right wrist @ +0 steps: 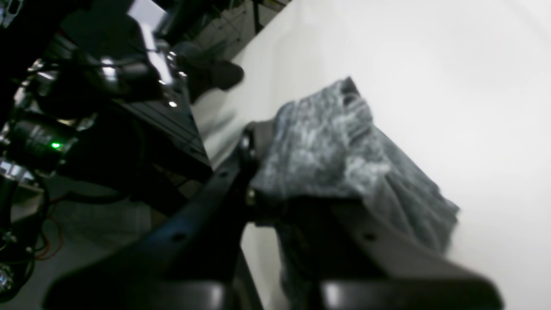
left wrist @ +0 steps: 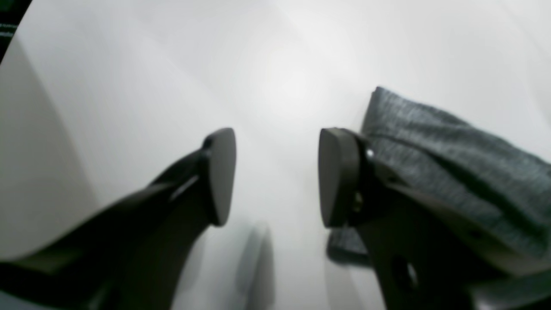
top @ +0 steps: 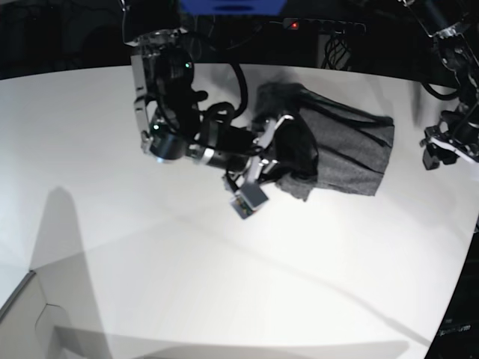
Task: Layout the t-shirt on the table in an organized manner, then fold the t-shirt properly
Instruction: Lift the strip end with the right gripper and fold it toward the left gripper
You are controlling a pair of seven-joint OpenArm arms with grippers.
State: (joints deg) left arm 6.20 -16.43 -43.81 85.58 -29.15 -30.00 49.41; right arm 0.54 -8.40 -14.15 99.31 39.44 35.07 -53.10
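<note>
The dark heather-grey t-shirt point(top: 352, 149) lies bunched on the white table point(top: 150, 262) right of centre. My right gripper point(top: 288, 149) is at its left end. In the right wrist view the t-shirt point(right wrist: 327, 146) fills the gap between the fingers point(right wrist: 249, 146) and drapes over them, so that gripper point(right wrist: 297, 181) is shut on it. My left gripper point(left wrist: 277, 176) is open and empty above bare table point(left wrist: 129, 86), with the t-shirt's edge point(left wrist: 452, 163) just behind its right finger. In the base view my left gripper point(top: 449, 146) sits right of the shirt.
The table's far edge point(right wrist: 241, 56) runs close to the right gripper, with dark equipment and cables point(right wrist: 86, 107) beyond it. A pale flat panel point(top: 30, 314) lies at the front left corner. The table's curved right edge point(top: 468, 247) is below the left arm.
</note>
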